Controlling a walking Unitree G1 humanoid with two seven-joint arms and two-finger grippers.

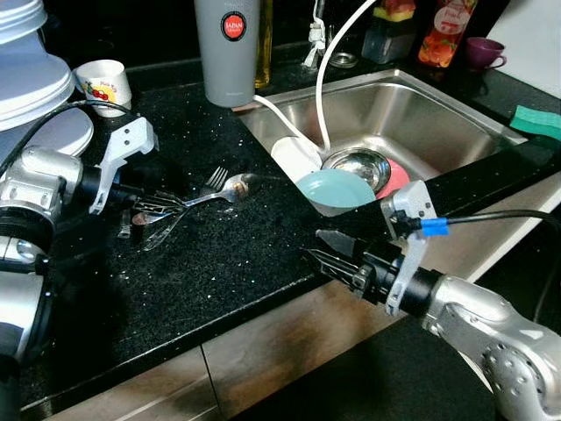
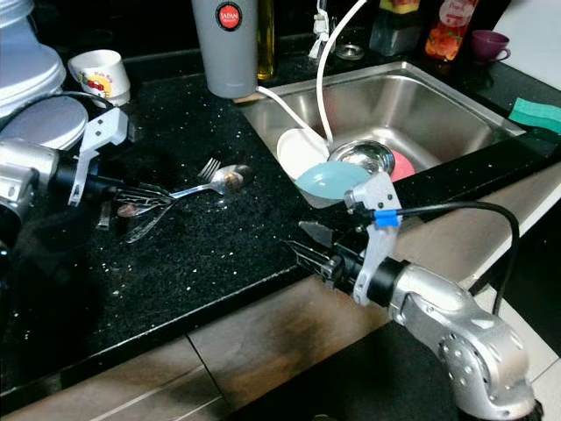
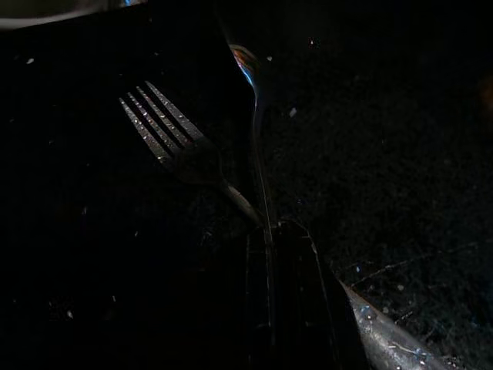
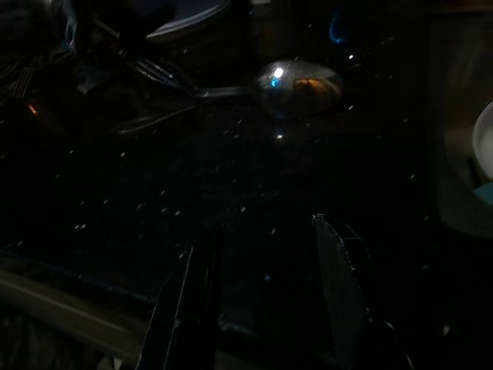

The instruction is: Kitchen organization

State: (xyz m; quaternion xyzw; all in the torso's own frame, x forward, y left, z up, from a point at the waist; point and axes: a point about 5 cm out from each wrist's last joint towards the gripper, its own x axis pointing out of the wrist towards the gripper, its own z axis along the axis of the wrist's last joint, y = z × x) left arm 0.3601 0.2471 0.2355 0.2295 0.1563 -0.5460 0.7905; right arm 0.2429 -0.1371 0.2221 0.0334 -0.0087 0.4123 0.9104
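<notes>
A spoon point(image 1: 235, 186) and a fork point(image 1: 213, 181) lie on the black counter point(image 1: 219, 263), left of the sink, with their heads pointing toward it. My left gripper point(image 1: 162, 203) is at their handle ends. In the left wrist view its fingers point(image 3: 308, 308) are shut on the spoon handle point(image 3: 260, 154), and the fork point(image 3: 166, 127) lies beside it. My right gripper point(image 1: 324, 250) hovers open over the counter's front edge with nothing between its fingers point(image 4: 185, 293).
The steel sink point(image 1: 473, 114) holds a teal plate point(image 1: 337, 189), a metal bowl point(image 1: 355, 167), a pink plate point(image 1: 399, 175) and a white hose point(image 1: 326, 79). A grey tumbler point(image 1: 226, 53), a cup point(image 1: 105, 83) and stacked white plates point(image 1: 26, 88) stand behind. A green sponge point(image 1: 536, 121) lies at right.
</notes>
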